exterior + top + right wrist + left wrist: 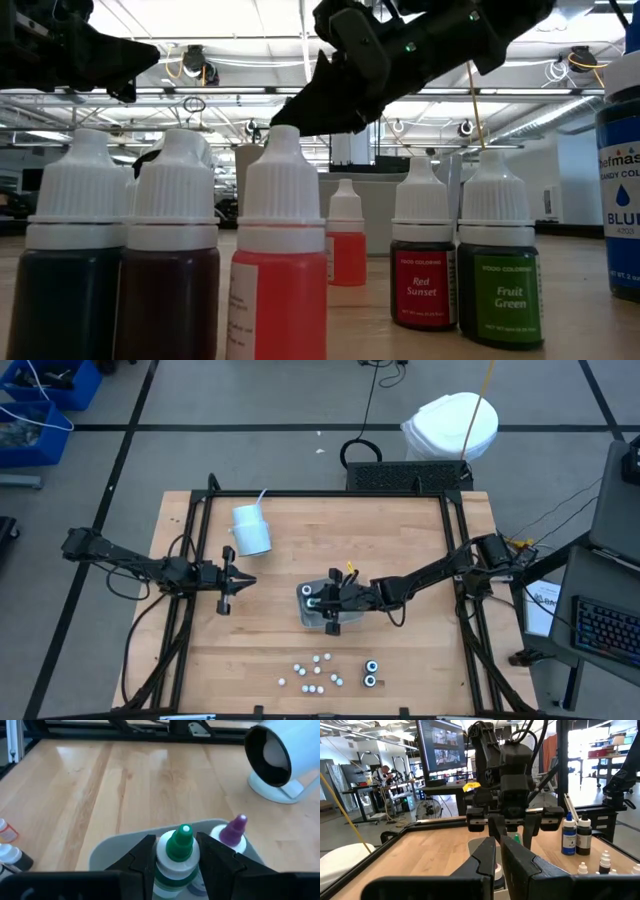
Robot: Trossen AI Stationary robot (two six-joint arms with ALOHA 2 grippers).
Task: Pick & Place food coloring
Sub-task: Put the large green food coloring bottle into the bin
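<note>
The right gripper [175,857], over the clear tray [107,847], clamps an upright green-tipped food coloring bottle [178,851] between its fingers; the left gripper [240,582] waits shut, well apart.

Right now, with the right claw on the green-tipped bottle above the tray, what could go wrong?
1. The right claw holds the green-tipped bottle close beside the purple-tipped bottle; lowering it may knock that one over.
2. The grip sits near the bottle's top, so it may tilt on release in the tray.
3. The white lamp stands nearby and might tip if bumped.
</note>
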